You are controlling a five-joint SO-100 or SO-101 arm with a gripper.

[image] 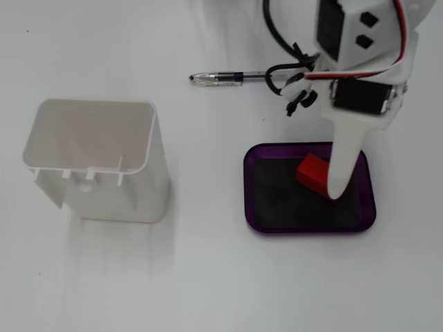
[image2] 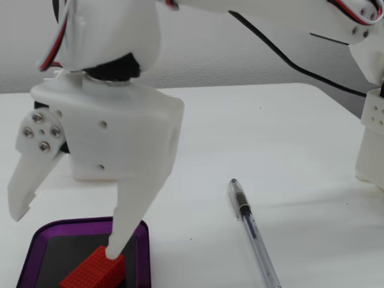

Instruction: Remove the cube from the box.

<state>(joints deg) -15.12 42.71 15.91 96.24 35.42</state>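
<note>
One small red ribbed cube (image: 313,172) lies inside one shallow purple translucent tray w/ black bottom (image: 277,197), toward tray's right in top-down fixed view. One white two-finger gripper (image2: 63,231) above tray, fingers spread apart; one fingertip (image2: 115,249) hovers above cube, other clear. One tall white plastic container (image: 93,159) well left. One clear pen (image: 228,77) on table.

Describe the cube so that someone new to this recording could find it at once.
Start at the purple box, the shallow tray right of the tall white container in the top-down fixed view. On its black floor, near the upper right, lies the cube beneath a white finger of the open gripper. It is the only red thing on the table.
</note>
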